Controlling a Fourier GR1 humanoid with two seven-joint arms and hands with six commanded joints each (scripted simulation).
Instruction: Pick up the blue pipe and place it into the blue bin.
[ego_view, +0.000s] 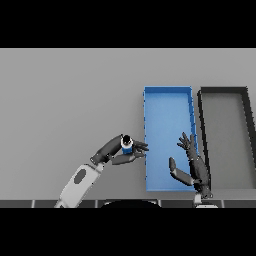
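A short blue pipe (127, 145) with a dark open end stands upright between the fingers and thumb of my left hand (121, 152), which is shut on it. The hand holds the pipe just left of the blue bin's (168, 102) left wall, near its lower half. The bin is a long blue rectangular tray in the right centre of the table. My right hand (192, 162) hovers open over the bin's lower right corner, fingers spread and pointing up the view.
A dark grey bin (202, 107) of similar shape lies directly right of the blue one, their walls nearly touching. The grey table (65, 100) stretches to the left and far side.
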